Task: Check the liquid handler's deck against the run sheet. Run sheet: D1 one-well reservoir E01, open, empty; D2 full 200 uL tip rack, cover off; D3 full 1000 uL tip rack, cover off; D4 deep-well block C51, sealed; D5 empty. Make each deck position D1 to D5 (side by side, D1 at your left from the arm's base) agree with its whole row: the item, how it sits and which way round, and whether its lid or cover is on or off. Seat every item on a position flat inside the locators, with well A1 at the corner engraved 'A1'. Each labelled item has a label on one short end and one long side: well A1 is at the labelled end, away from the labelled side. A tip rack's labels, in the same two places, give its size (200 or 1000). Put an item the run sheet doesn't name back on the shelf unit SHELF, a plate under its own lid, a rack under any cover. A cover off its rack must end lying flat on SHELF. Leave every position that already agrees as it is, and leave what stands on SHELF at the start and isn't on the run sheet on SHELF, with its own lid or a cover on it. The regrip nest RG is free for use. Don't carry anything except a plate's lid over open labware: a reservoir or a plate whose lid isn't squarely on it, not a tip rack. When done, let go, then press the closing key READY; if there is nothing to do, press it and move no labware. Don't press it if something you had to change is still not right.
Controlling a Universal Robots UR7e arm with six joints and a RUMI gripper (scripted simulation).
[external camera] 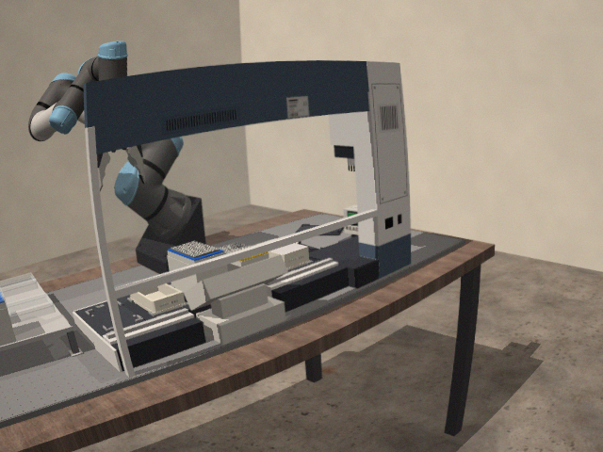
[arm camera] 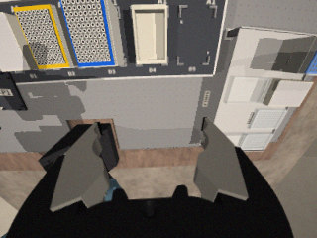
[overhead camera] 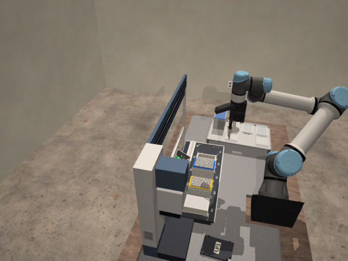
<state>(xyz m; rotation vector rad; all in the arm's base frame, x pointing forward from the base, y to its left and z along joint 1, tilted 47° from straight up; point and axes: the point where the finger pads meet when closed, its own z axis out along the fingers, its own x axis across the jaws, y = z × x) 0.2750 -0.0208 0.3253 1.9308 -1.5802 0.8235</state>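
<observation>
The tool (arm camera: 149, 164) is released and holds nothing, hovering above the shelf unit (overhead camera: 238, 146) at the tabletop's far edge. The open reservoir (arm camera: 149, 35) sits near the deck's far end; judged a light, rigid, slippery plastic tray, best gripped across its long side walls.

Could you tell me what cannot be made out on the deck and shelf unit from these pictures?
- Item labels: too small to read in every view, so the size of the yellow-framed rack and the blue-framed rack is unknown.
- White block at the deck's near end: wrist view cuts it at the left edge; whether it is sealed cannot be judged.
- Shelf unit: the open hand and its shadow hide part in the top view; the exterior view cuts it off.
</observation>
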